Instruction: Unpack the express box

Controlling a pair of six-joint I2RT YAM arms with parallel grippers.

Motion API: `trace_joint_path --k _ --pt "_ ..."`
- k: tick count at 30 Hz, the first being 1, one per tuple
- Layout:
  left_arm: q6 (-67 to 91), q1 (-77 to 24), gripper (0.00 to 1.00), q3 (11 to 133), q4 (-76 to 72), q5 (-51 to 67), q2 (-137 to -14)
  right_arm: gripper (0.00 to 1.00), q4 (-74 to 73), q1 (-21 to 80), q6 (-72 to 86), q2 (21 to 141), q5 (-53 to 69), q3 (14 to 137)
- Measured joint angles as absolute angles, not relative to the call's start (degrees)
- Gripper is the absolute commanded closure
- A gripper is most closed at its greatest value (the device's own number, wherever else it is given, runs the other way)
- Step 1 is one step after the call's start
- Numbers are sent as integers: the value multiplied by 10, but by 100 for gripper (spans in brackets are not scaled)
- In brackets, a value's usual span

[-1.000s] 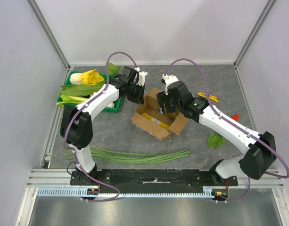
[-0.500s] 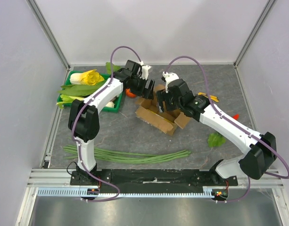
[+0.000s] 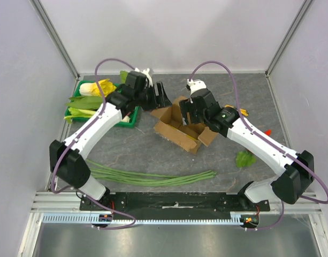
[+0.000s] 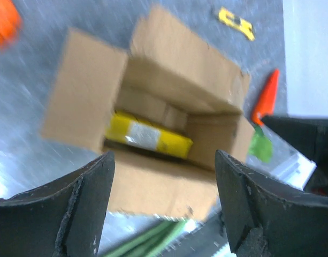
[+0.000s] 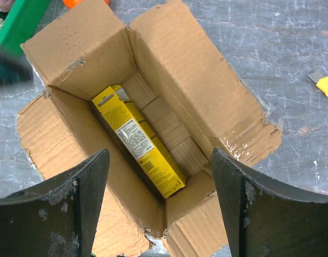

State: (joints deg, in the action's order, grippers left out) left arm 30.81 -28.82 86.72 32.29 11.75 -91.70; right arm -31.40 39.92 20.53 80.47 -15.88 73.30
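On the table (image 3: 137, 152), the box (image 3: 180, 128) sat near the middle between the 2 arms, its 4 flaps spread open, so the opening step looked done. The left claw (image 4: 164, 156) and right claw (image 5: 159, 154) hovered over it, jaws apart, holding nothing. 1 yellow carton (image 5: 139, 142) lay inside, not yet lifted out.

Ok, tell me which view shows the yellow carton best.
Right wrist: the yellow carton lies sharp and whole in the open box. Left wrist shows it blurred; the top view shows only a yellow sliver.
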Motion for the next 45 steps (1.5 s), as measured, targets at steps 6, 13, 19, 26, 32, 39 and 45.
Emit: trace_joint_path --k 6,13,19,26,32,39,45 --pt "493 -359 30 732 287 116 -873 17 -327 399 221 805 -197 733" --pt "619 -381 38 681 281 85 -876 17 -343 399 232 805 -211 733" --pt "653 -381 40 681 263 59 -884 16 -344 399 234 804 -216 731" --pt "667 -381 40 700 265 51 -932 16 -345 399 234 802 -217 720" --pt "668 -380 70 728 279 45 -965 16 -345 399 234 796 -214 705" --pt "649 -368 94 767 303 45 -988 17 -342 399 221 787 -200 697" --pt "573 -361 98 828 329 51 -1027 18 -330 399 188 776 -156 697"
